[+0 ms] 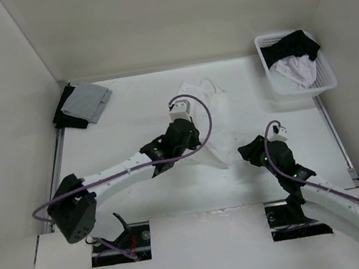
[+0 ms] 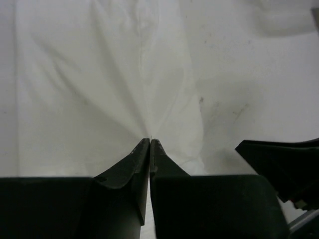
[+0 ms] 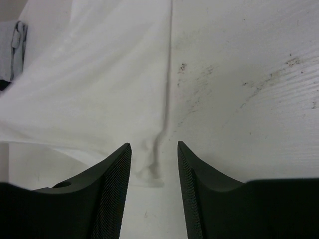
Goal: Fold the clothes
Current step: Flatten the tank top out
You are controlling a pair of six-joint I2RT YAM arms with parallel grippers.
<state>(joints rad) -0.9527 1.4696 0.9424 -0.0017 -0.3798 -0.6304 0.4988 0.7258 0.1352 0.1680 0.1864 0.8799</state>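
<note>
The plain white thin-fabric strappy garment (image 1: 218,125) at the centre of the top view is almost the same white as the table (image 1: 130,114), which shows dark grey specks and smudges in the right wrist view. At upper left sits a folded grey cloth (image 1: 88,100) with a black piece (image 1: 67,119). At upper right, a white latticed plastic basket (image 1: 328,80) shows a black garment (image 1: 295,43) and a pale lilac-white cloth (image 1: 294,71). The left arm (image 1: 121,171) and right arm (image 1: 332,196) have white links, black joints and purple cables (image 1: 206,121). The left fingers (image 2: 132,167) are smooth matte black; the right fingers (image 3: 112,179) are black with fine cross-hatching.
</note>
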